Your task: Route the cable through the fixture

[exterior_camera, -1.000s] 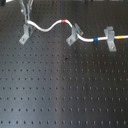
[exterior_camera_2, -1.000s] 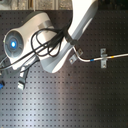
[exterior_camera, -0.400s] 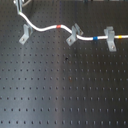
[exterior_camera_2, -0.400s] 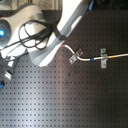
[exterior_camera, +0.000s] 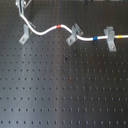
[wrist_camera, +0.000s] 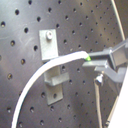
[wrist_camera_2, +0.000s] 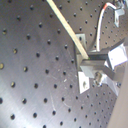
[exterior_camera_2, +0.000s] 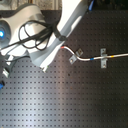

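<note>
Cable [exterior_camera: 47, 32] already runs through middle fixture [exterior_camera: 74, 34] and far fixture [exterior_camera: 110, 38]; its free end sits clamped in the gripper [wrist_camera: 97, 62], right above near fixture [wrist_camera: 51, 60]. Versus 1.0 s ago, gripper has shifted away from that near fixture [exterior_camera: 23, 36], staying level over the breadboard [exterior_camera: 65, 90].

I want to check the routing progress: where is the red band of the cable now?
In the first exterior view, the red band sits on the cable between the left clip and the middle clip, nearer the middle one.
</note>
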You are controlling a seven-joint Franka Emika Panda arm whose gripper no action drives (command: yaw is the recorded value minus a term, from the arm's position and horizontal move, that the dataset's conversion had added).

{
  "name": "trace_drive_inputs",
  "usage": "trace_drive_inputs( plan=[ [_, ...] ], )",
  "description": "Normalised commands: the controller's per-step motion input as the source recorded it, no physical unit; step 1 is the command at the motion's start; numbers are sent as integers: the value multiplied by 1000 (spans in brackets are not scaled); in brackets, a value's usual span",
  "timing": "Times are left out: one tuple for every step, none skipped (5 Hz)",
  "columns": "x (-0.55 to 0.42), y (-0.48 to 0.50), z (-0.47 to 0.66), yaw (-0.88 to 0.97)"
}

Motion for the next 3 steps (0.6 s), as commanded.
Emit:
trace_drive_inputs(
  plan=[
    [-30,-3,0,0],
    [-144,-15,146,-154],
    [1,1,201,-149]
  ],
)
